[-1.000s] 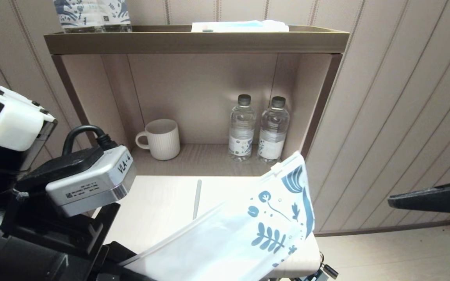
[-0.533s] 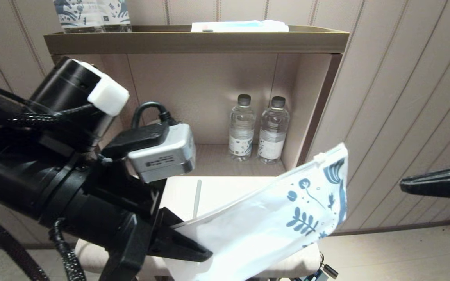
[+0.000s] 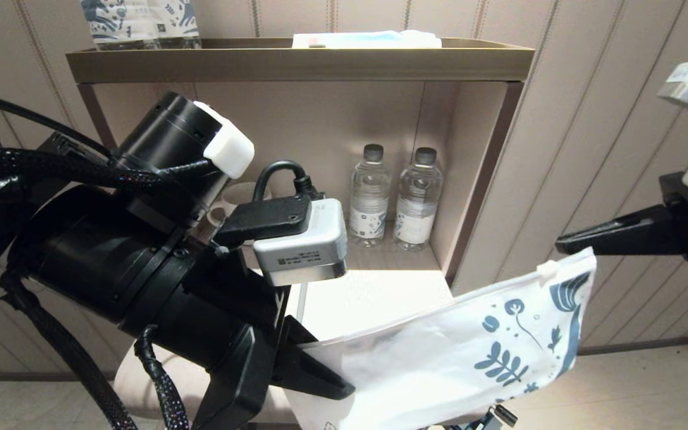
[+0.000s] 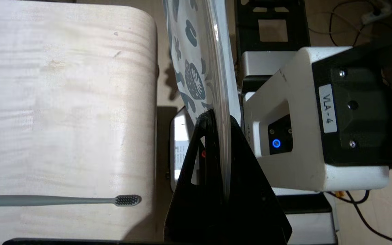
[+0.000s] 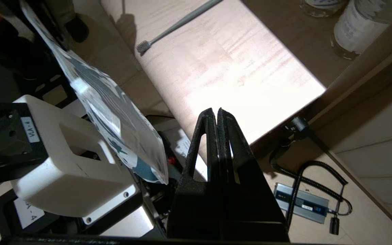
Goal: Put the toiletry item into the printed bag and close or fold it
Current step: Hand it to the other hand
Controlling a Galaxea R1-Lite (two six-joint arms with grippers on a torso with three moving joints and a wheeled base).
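My printed bag [image 3: 457, 358] hangs in the lower right of the head view, lifted clear of the pale tabletop, a flat white pouch with blue leaves and flowers crowded toward its raised right end. Its long zip edge runs uphill from lower centre to right, a small white slider sitting near the top corner. My left gripper [image 3: 320, 373] pinches the plain lower-left end between its black fingers. My toothbrush [image 4: 60, 200], long, thin and pale grey with a small dark bristle head, lies flat on the tabletop, well apart from the bag, head near the rounded edge.
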